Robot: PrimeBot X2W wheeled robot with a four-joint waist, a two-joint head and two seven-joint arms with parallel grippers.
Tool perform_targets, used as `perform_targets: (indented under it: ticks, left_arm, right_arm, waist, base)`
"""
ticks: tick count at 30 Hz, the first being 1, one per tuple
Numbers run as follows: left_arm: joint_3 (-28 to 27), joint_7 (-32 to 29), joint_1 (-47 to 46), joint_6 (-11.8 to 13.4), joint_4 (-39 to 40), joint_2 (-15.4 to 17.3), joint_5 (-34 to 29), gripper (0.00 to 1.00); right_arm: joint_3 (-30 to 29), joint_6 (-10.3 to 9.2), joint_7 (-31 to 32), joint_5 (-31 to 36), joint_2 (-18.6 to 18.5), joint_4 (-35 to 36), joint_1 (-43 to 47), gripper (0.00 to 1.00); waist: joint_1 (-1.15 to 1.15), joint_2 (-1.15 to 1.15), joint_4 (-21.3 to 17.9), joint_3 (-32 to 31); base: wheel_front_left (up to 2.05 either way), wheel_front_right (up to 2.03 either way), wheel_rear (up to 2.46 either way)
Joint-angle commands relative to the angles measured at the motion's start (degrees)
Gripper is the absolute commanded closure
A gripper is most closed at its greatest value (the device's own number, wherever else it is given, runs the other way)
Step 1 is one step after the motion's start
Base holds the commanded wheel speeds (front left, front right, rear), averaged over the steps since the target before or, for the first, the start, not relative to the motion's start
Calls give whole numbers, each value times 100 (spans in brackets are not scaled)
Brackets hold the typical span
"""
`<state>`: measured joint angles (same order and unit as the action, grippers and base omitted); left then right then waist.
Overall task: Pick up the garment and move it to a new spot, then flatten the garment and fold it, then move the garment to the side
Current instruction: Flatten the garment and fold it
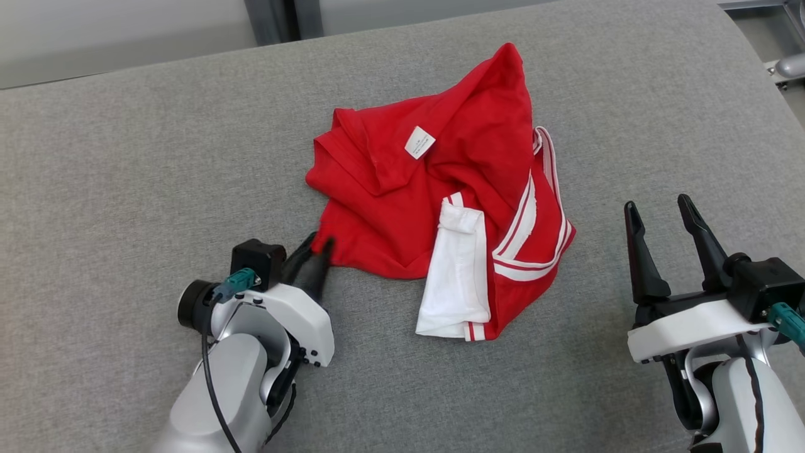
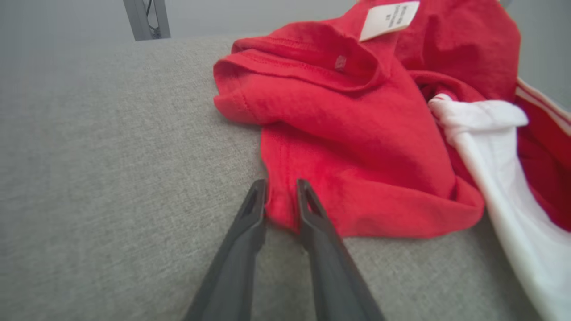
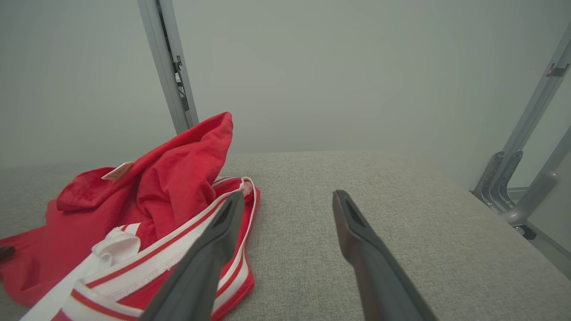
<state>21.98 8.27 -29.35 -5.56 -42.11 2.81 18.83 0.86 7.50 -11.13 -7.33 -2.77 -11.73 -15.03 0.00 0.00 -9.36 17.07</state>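
Observation:
A crumpled red garment (image 1: 440, 189) with white stripes, a white sleeve and a white label lies in the middle of the grey padded surface (image 1: 126, 157). My left gripper (image 1: 317, 245) is at its near left corner. In the left wrist view the two fingers of the left gripper (image 2: 281, 185) stand close together with a bunched fold of the garment (image 2: 357, 133) pinched between them. To the right of the cloth, my right gripper (image 1: 660, 211) hovers with its fingers apart. In the right wrist view the right gripper (image 3: 287, 200) holds nothing, and the garment (image 3: 169, 191) lies to its left.
The padded surface ends at a far edge with a pale wall behind. A metal post (image 3: 167, 62) stands behind the garment. Metal frame legs (image 3: 526, 156) and a fixture (image 1: 789, 66) sit off the right edge. Bare grey fabric spreads left and right of the garment.

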Motion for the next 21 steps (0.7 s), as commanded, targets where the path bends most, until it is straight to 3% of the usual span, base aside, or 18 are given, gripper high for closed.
perform_targets:
  ticks: [1,12,21]
  left_arm:
    - [-2,111,-97,-27,-27,25,56,100]
    - [-423,657,115,103,386,28,405,100]
    - [-1049,691,834,345,1673,71,255,100]
  right_arm:
    - [-24,-1,-39,-20,-23,-19,-61,0]
    - [-29,0,46,136,-26,-110,45,0]
    - [44,0,163,173,-27,-111,193,0]
  waist:
    - [0,0,54,-21]
    - [0,0,558,-419]
    - [0,0,1107,-853]
  base:
    - [0,0,0]
    - [0,0,0]
    - [0,0,0]
